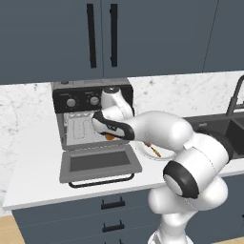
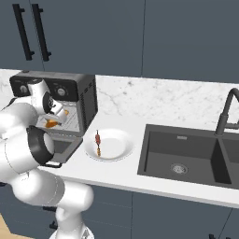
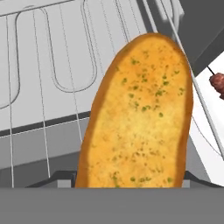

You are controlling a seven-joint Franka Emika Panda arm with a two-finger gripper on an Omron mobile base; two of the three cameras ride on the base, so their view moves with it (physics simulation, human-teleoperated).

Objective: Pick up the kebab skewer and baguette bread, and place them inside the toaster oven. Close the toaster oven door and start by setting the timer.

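The toaster oven (image 1: pixel 81 93) (image 2: pixel 87 95) stands open, its door (image 1: pixel 100 163) (image 2: pixel 60 147) folded flat onto the counter. My gripper (image 1: pixel 108 133) (image 2: pixel 55 119) is at the oven mouth, shut on the baguette bread (image 3: pixel 140 113) (image 1: pixel 110 137) (image 2: pixel 51 124). The golden loaf hangs lengthwise just over the front of the wire rack (image 3: pixel 43 65). The kebab skewer (image 2: pixel 98 140) (image 1: pixel 153 150) (image 3: pixel 217 83) lies on a white plate (image 2: pixel 116 150) (image 1: pixel 167 154) to the right of the oven.
A dark sink (image 2: pixel 186 158) with a black faucet (image 2: pixel 227 109) sits further right. Dark cabinets with black bar handles (image 1: pixel 102 35) hang above. The lowered door juts toward the counter's front edge.
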